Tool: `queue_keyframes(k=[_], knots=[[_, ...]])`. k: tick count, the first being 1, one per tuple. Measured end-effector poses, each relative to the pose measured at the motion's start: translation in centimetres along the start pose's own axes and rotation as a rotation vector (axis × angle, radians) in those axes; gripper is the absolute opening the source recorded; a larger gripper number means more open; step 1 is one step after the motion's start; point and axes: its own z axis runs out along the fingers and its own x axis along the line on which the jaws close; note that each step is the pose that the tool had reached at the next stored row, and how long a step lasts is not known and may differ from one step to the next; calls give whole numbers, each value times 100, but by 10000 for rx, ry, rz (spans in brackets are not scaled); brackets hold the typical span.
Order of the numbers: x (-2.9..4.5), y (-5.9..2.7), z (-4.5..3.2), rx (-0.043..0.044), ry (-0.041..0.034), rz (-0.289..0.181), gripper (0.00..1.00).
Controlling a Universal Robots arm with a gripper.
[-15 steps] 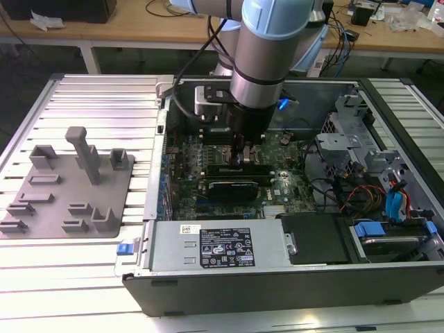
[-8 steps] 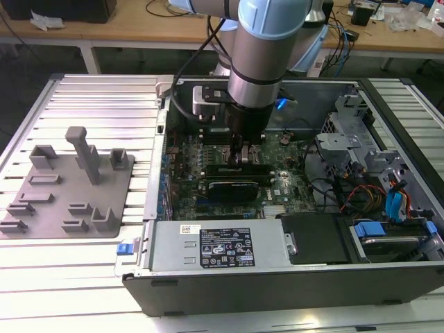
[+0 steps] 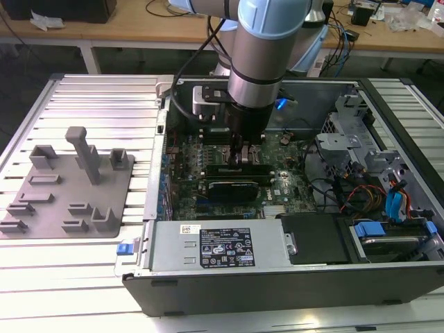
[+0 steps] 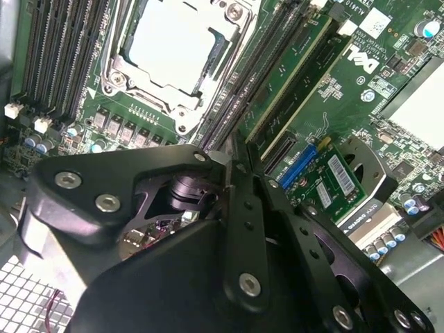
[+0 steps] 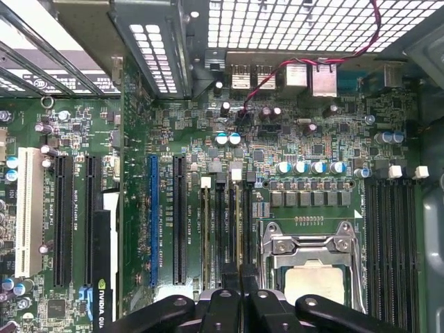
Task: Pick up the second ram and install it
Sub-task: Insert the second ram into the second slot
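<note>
My gripper (image 4: 232,154) is shut, its black fingers pressed together with no gap showing. Its tips sit low over the memory slots (image 5: 239,229) next to the CPU socket (image 4: 177,48). The second ram (image 4: 291,73), a long green stick, stands on edge in a slot right beside the fingertips, with another green stick (image 4: 316,87) in the slot next to it. I cannot tell whether the fingertips touch the ram. In the exterior view the arm reaches straight down into the open computer case, with the gripper (image 3: 243,158) at the motherboard (image 3: 277,184).
A grey fixture plate (image 3: 69,187) with upright holders lies on the ribbed table at the exterior view's left. The power supply (image 3: 215,246) fills the case's front. Drive cages and cables (image 3: 374,180) crowd the exterior view's right. Expansion slots (image 5: 154,222) run beside the memory slots.
</note>
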Motion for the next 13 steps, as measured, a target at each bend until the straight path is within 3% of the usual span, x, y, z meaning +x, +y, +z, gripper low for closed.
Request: queue_keyframes(k=[3,13], knots=[[1,-1,8,60,0,-5,9],[-1,10,21,73,-1,-5,9]])
